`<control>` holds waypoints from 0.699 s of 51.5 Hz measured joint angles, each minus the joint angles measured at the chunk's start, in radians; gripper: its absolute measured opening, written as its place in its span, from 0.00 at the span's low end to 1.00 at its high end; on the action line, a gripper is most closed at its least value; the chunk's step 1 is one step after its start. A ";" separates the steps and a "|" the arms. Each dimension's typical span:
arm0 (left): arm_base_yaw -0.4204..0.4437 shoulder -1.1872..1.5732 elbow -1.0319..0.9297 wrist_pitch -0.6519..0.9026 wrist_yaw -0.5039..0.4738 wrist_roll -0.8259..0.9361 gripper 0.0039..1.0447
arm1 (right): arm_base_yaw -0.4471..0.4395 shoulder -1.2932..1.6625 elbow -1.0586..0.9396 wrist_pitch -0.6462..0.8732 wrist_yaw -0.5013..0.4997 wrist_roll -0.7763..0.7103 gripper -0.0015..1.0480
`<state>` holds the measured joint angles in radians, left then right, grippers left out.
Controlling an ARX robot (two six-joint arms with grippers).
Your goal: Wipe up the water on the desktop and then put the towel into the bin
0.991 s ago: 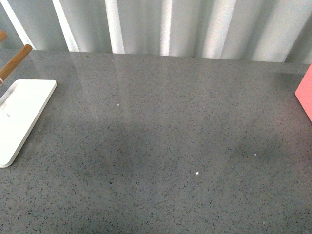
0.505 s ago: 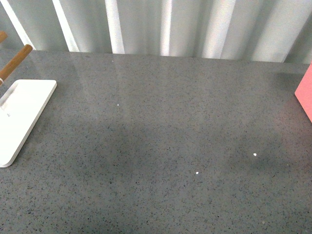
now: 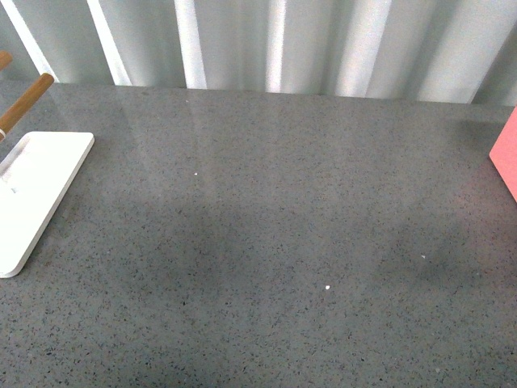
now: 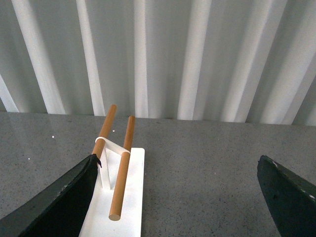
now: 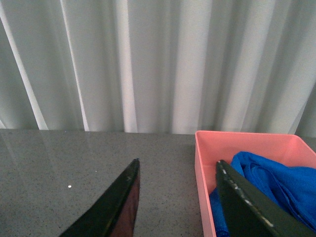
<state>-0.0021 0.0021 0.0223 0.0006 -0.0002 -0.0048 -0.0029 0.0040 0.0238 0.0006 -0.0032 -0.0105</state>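
Front view: showed speckled grey desktop (image 3: pixel 266 242) with tiny water drops (image 3: pixel 327 288) well right of the white tray (image 3: pixel 36 194); no arms. Left wrist view: left gripper (image 4: pixel 177 197) spread wide above the tray's wooden rods (image 4: pixel 121 173). Right wrist view: right gripper (image 5: pixel 177 197) released, empty, beside the pink bin (image 5: pixel 207 148) holding the blue towel (image 5: pixel 276 182); pleated curtain (image 5: pixel 148 59) behind.

We see a pale grey-white curtain (image 3: pixel 323 44) w/ vertical folds across the whole back, brighter strips where light comes thru. It hangs right behind the far edge of the table. Soft daylight-like glow reflects faintly off the glossy top near the curtain; a broad dimmer shadow band lies across the nearer part.
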 joint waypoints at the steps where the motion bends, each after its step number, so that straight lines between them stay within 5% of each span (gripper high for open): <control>1: 0.000 0.000 0.000 0.000 0.000 0.000 0.94 | 0.000 0.000 0.000 0.000 0.000 0.000 0.50; 16: 0.000 0.000 0.000 0.000 0.000 0.000 0.94 | 0.000 0.000 0.000 0.000 0.000 0.000 0.94; 36: 0.000 0.000 0.000 0.000 0.000 0.000 0.94 | 0.000 0.000 0.000 0.000 0.000 0.001 0.93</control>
<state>-0.0021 0.0021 0.0223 0.0006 -0.0002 -0.0048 -0.0029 0.0040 0.0238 0.0006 -0.0032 -0.0097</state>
